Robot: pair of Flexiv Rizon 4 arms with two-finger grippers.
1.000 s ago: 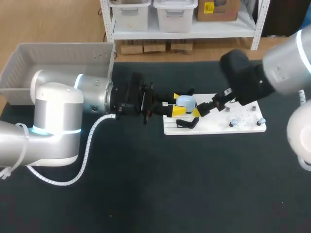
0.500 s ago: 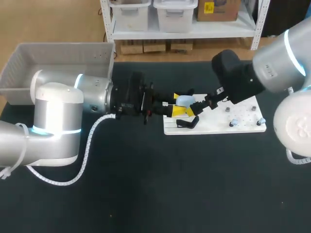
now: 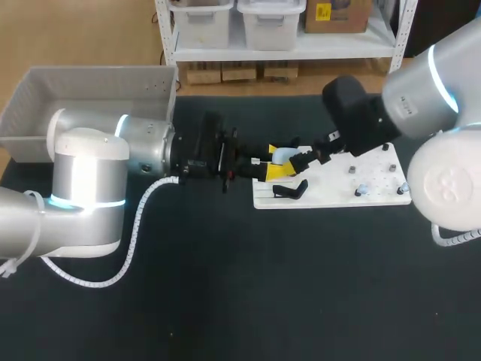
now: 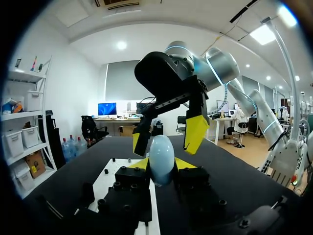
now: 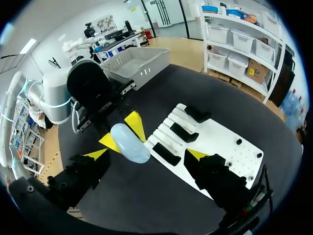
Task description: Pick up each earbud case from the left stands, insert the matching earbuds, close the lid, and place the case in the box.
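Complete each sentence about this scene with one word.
The left gripper is shut on a pale ___ earbud case. The right gripper, close to that case, has its fingers ___. The grey box stands at the table's far ___ corner. Missing words: blue; open; left.

Pale blue earbud case (image 3: 283,155), white board (image 3: 376,197), grey box (image 3: 45,98), black table (image 3: 263,286)

Pale blue case (image 4: 161,157) in left end effector (image 4: 162,165)
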